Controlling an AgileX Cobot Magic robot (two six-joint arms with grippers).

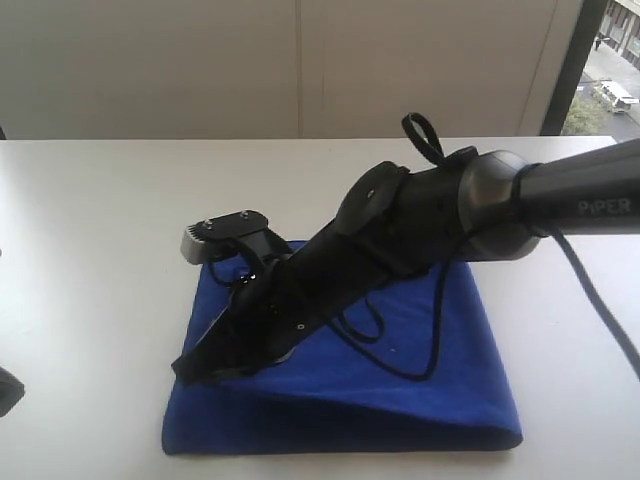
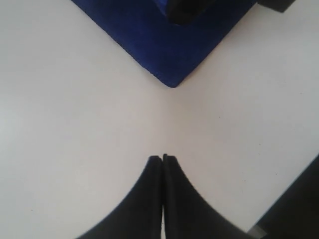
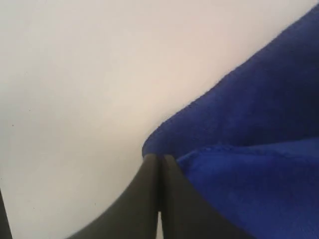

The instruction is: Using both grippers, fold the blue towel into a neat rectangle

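The blue towel (image 1: 420, 390) lies folded on the white table (image 1: 90, 250), its thick folded edge toward the front. My right arm reaches across it from the right. My right gripper (image 1: 190, 366) is down at the towel's left edge. In the right wrist view the right gripper (image 3: 159, 157) is shut, and the blue towel (image 3: 259, 149) bunches right at its tips. My left gripper (image 2: 163, 157) is shut with nothing in it over bare table. It stays clear of a corner of the blue towel (image 2: 172, 79).
Black cables (image 1: 400, 350) from the right arm loop over the towel's top. A dark piece (image 1: 6, 390) shows at the far left edge. A pale wall and a window (image 1: 610, 60) stand behind the table. The table's edge (image 2: 279, 199) runs near the left gripper.
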